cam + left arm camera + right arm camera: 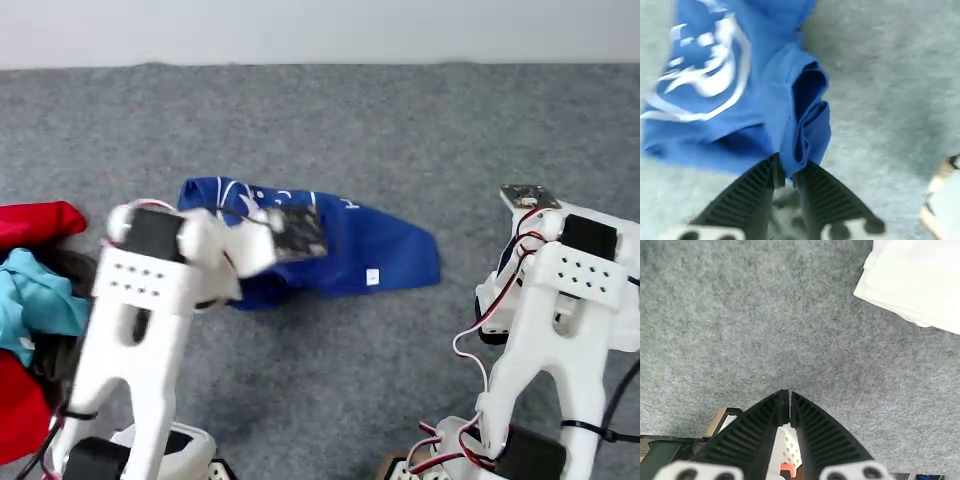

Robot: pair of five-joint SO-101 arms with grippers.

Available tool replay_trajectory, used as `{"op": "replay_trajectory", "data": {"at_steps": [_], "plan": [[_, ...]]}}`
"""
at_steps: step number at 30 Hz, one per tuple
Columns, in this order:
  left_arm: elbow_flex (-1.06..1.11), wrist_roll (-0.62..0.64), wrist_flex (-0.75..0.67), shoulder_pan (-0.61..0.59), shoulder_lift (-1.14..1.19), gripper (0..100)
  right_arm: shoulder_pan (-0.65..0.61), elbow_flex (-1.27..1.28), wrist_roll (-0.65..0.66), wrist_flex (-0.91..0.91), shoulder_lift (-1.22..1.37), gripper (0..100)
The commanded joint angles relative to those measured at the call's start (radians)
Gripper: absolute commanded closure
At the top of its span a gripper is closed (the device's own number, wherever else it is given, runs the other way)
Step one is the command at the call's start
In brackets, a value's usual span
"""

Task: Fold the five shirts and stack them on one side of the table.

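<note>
Near the middle of the grey felt bench (330, 130) lies the blue cloth shirt with a white print (370, 255); it is bunched up and crooked, not flat and not neatly folded. At the shirt's end on the left arm's side, the left tool (787, 172) is pinched tight on a thick fold of the blue cloth; the rest of the shirt rests on the felt. Off at the left edge of the bench sits a messy heap; a soft red shirt (35, 222) and a soft teal shirt (35, 300) lie tangled and touching, neither one folded. Well apart on the other side, the right tool (790, 399) hangs over bare felt with its two sides pressed together and nothing between them; a white thing (915, 285) lies near it, maybe folded cloth, but I cannot tell.

I think the job is near its start; the step in hand looks like laying out or folding this blue shirt. The next move likely needs the pinched edge pulled so the cloth goes flat and smooth; the other tool could hold down the far side so the shirt does not slide; a bunched fold may drag the whole shirt along.
</note>
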Motion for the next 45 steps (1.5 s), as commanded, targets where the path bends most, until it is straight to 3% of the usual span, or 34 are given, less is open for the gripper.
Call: {"op": "replay_trajectory", "data": {"at_steps": [1, 5, 8, 14, 20, 30, 45], "plan": [[0.068, 0.120, 0.008, 0.175, -0.029, 98, -0.005, 0.002, -0.003, 0.036, -0.035, 98.0], [0.173, 0.338, -0.081, 0.371, -0.029, 89, -0.005, 0.002, -0.003, 0.035, -0.035, 98.0], [0.188, 0.470, -0.124, 0.408, -0.031, 82, -0.005, 0.002, -0.003, 0.035, -0.035, 98.0], [0.194, 0.443, -0.049, 0.413, -0.037, 83, -0.005, 0.002, -0.003, 0.038, -0.035, 98.0], [0.271, 0.402, -0.032, 0.425, -0.029, 96, -0.005, 0.002, -0.005, 0.038, -0.035, 98.0], [0.466, 0.451, -0.219, 0.563, -0.026, 84, -0.005, 0.002, -0.003, 0.036, -0.035, 98.0], [0.479, 0.502, -0.486, 0.598, 0.341, 83, -0.005, 0.002, -0.008, 0.036, -0.035, 98.0]]}}
